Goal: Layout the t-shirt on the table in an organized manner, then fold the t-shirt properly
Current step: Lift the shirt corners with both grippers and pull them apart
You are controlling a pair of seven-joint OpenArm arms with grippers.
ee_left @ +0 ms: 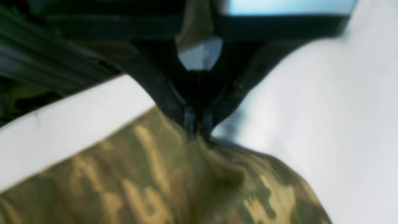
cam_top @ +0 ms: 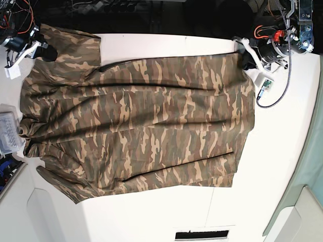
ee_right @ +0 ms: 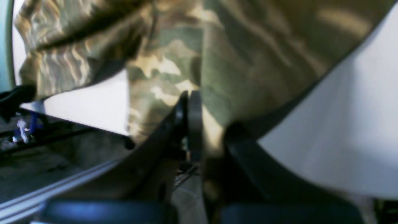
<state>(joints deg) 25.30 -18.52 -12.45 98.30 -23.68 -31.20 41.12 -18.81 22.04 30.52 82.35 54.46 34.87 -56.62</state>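
Observation:
The camouflage t-shirt (cam_top: pixel 141 126) lies spread wide over the white table (cam_top: pixel 282 151), with wrinkles along its length. At the shirt's far right corner, my left gripper (cam_top: pixel 247 59) is shut on the cloth. In the left wrist view its fingertips (ee_left: pixel 197 130) pinch a bunched edge of the t-shirt (ee_left: pixel 155 180) just above the table (ee_left: pixel 326 109). My right gripper (cam_top: pixel 43 50) is at the far left corner by a sleeve. In the right wrist view that gripper (ee_right: pixel 188 99) is closed on a fold of the t-shirt (ee_right: pixel 248 62), which hangs off the table (ee_right: pixel 342 130).
A clear plastic box (cam_top: pixel 10 131) sits at the table's left edge beside the shirt. Cables and electronics (cam_top: pixel 275 48) crowd the far right corner. A dark slot (cam_top: pixel 202 235) lies at the near edge. White tabletop shows to the right of the shirt.

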